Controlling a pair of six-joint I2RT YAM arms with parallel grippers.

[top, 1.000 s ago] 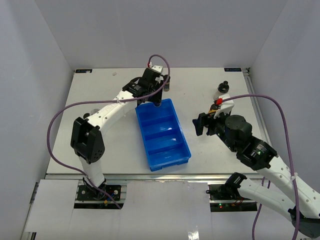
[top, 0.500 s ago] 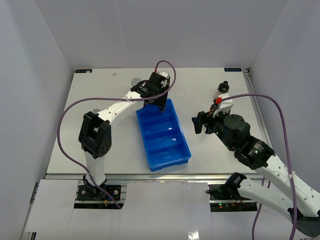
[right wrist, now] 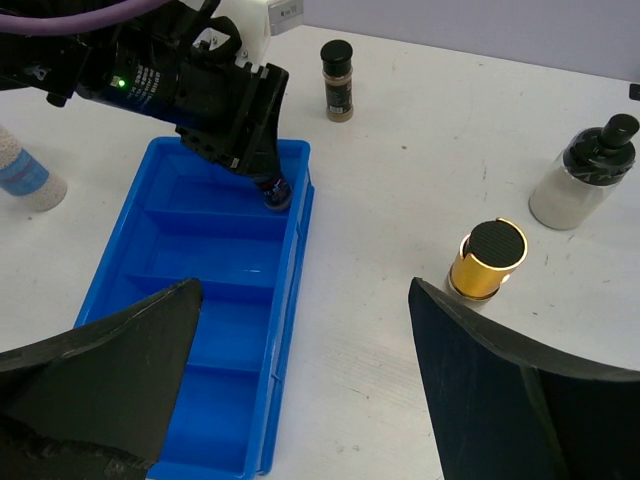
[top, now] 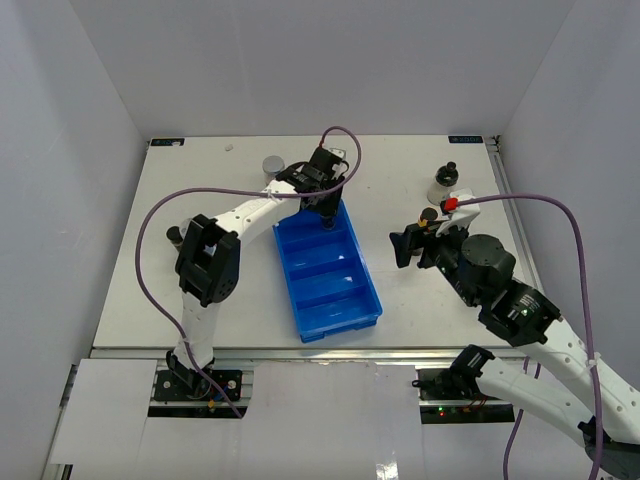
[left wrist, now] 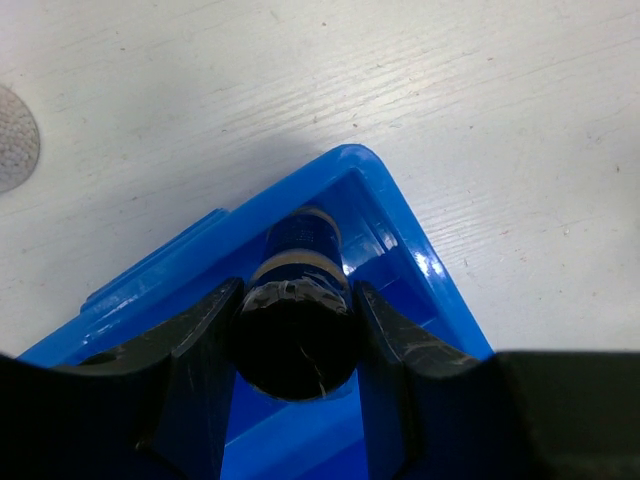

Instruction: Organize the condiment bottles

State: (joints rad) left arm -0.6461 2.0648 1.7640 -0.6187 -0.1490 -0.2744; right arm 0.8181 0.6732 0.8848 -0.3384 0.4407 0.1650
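My left gripper is closed on a dark spice jar. The jar points straight down from my jaws, nearly upright, inside the upper end compartment of the blue tray in the top view. It has a black cap, a blue label and a pale band. My right gripper is open.

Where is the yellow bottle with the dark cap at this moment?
In the right wrist view, the yellow bottle stands upright on the table, right of the blue tray, with the whitish bottle just beyond it.
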